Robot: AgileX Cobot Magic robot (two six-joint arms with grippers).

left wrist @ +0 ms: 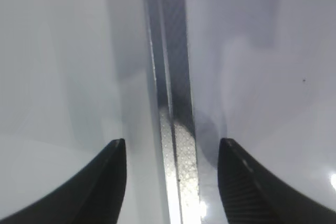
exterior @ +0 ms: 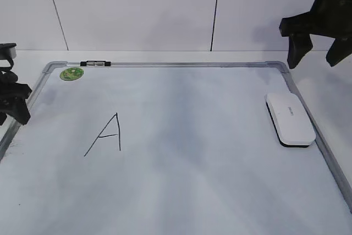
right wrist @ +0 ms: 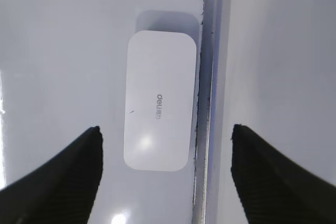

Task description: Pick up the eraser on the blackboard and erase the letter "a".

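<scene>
Exterior view: right gripper point(exterior: 313, 53) hangs spread wide above the eraser point(exterior: 290, 118); left gripper point(exterior: 14, 100), also released, sits low over the whiteboard point(exterior: 192, 65) frame's left edge.

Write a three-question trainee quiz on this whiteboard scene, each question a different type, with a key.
1. True or false: the right gripper is shut on the eraser.
2. Multiple choice: where does the eraser lie? A) beside the green sticker; B) on the whiteboard against its right frame edge; C) on the table, off the board.
3. Fill in: the only letter visible on the board is a capital ___.

Key
1. False: its jaws are open and it hangs above the eraser.
2. B.
3. A; no lowercase "a" shows in any view.
</scene>
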